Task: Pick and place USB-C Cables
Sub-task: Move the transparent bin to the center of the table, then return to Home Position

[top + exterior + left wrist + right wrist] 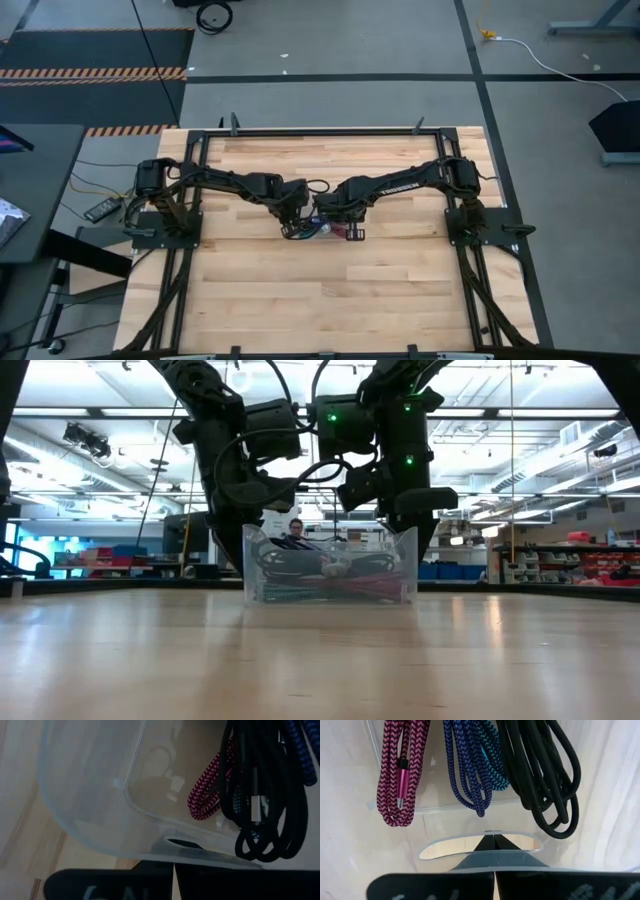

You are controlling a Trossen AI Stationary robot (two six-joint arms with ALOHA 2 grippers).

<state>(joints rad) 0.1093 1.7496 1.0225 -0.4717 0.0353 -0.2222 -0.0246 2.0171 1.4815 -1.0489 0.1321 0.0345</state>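
Observation:
A clear plastic container [330, 540] stands in the middle of the table [330, 300]. Inside it lie bundled cables: a maroon-red braided one [397, 770], a purple-blue one [470, 765], a teal one [496, 772], a black one [545, 775], and a bit of light blue [239, 800]. My left gripper [173, 867] is at the container's left end and my right gripper [493, 870] at its right end. Both are shut, with their tips at its handle openings. In the high view the arms hide most of the container [318, 230]. My left gripper has its shut fingertips at the handle opening under the container's clear rim [200, 854] at its left end. It comes from above, pointing down. My right gripper has its shut fingertips in the oval opening below the lip of the container's right end [485, 854], also from above. The container stays upright, bottom near the tabletop.
The wooden tabletop [320, 660] lies bare in front of the container and toward the near edge. A black metal frame [190, 200] runs along the table's sides. A person [295, 530] sits in the room far behind the table.

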